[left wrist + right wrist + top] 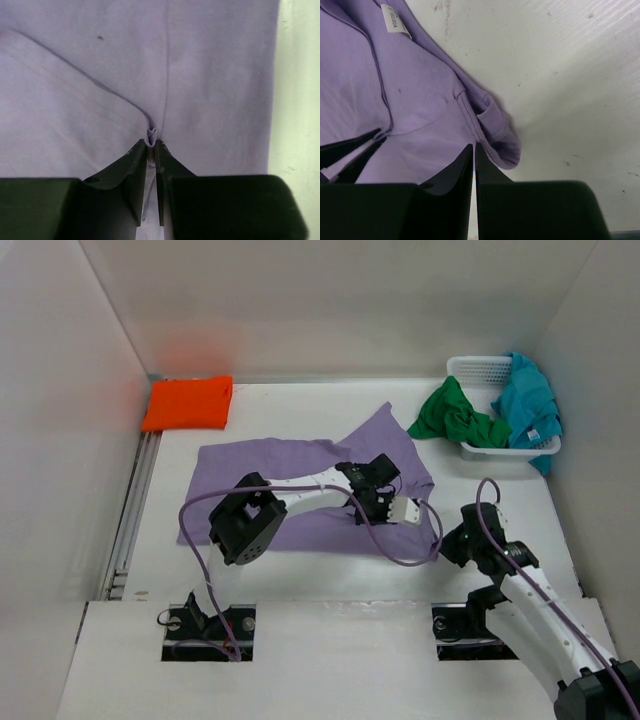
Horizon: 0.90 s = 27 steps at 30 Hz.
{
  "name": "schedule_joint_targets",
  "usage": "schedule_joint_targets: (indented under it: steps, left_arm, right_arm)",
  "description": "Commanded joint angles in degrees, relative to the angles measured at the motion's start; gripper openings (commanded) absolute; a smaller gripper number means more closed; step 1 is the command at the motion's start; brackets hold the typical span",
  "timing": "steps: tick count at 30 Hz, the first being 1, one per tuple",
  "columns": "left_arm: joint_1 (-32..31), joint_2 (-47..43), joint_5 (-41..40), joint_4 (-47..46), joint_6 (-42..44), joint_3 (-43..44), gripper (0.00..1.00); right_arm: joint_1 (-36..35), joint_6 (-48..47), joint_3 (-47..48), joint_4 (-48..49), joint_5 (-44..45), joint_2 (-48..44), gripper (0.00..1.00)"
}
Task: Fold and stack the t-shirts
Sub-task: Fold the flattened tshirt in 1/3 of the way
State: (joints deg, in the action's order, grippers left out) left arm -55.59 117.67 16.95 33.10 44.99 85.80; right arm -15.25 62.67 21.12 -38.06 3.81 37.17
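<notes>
The lavender t-shirt [290, 485] lies spread flat mid-table. My left gripper [384, 506] reaches over its right part and is shut on a small pinched ridge of lavender cloth [151, 134]. My right gripper [446, 540] is shut with nothing between the jaws, its tips [473, 146] at the edge of a lavender sleeve [497, 131] on the white table. The orange t-shirt [188, 402] lies folded at the back left. The green t-shirt [455, 417] and the teal t-shirt [530, 405] hang crumpled over the white basket [478, 368].
White walls close the table at the left, back and right. A metal rail [128, 520] runs along the left edge. A purple cable [410, 558] loops over the table between the arms. A white label [395, 22] shows at the shirt's neck.
</notes>
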Motion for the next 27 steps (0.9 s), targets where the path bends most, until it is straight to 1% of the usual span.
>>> schedule_joint_targets:
  steps: [1, 5, 11, 15, 20, 24, 27]
  left_arm:
    - [1.7, -1.0, 0.7, -0.8, -1.6, 3.2, 0.10]
    - [4.6, -1.6, 1.5, -2.2, -5.8, 4.5, 0.10]
    - [10.5, -1.0, 1.8, -6.6, -16.7, 4.8, 0.11]
    - [12.3, -0.4, 1.4, -6.8, -20.1, 4.1, 0.16]
    - [14.4, 0.0, 0.7, -7.3, -23.9, 3.8, 0.16]
    - [15.4, 0.0, -0.1, -8.0, -26.0, 3.8, 0.21]
    - [15.5, -0.4, -0.1, -7.4, -26.2, 3.5, 0.25]
  right_arm:
    - [-1.2, 1.4, -0.1, 2.2, 0.2, 0.0, 0.08]
    - [-1.8, 1.7, -0.6, 2.4, 0.6, 0.5, 0.08]
    - [-1.8, 1.5, -1.0, 2.7, 0.9, 1.2, 0.09]
    - [-1.8, 1.0, -1.5, 2.7, 1.2, 1.9, 0.09]
    - [-1.8, 1.0, -1.5, 2.5, 1.7, 1.9, 0.10]
    - [-2.5, 0.0, 0.1, 1.0, 3.1, 2.1, 0.15]
    - [-4.7, -0.7, 2.8, -1.6, 5.6, 3.3, 0.25]
